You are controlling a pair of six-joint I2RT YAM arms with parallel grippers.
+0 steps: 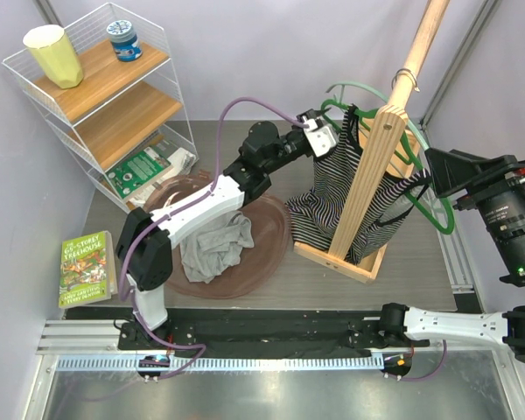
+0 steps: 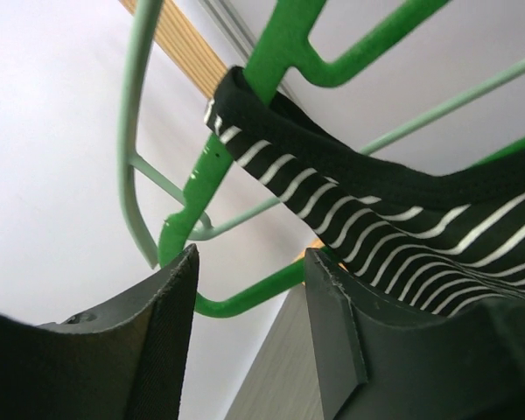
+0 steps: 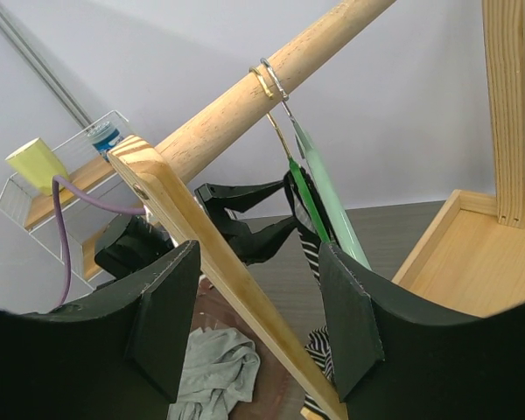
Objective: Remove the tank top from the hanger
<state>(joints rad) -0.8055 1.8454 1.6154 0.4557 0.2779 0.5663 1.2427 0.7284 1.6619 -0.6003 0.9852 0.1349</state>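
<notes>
A black-and-white striped tank top [image 1: 332, 188] hangs on a bright green hanger [image 1: 444, 214] from the rod of a wooden rack [image 1: 376, 166]. My left gripper [image 1: 326, 133] is open at the top's left shoulder. In the left wrist view [image 2: 249, 262] its jaws stand apart just below the green hanger [image 2: 280, 52] and the black-edged strap [image 2: 402, 219], holding nothing. My right gripper [image 1: 433, 173] is open and empty at the right side of the rack. In the right wrist view [image 3: 258, 254] the rack's slanted post runs between its jaws, with the hanger [image 3: 304, 197] and top [image 3: 319, 346] behind.
A second, pale green hanger [image 1: 359, 87] hangs on the same rod. A brown round tray [image 1: 271, 262] holds a grey cloth [image 1: 214, 249] left of the rack. A wire shelf [image 1: 105, 87] with a yellow cup and a blue jar stands far left. A green book [image 1: 86, 267] lies beside it.
</notes>
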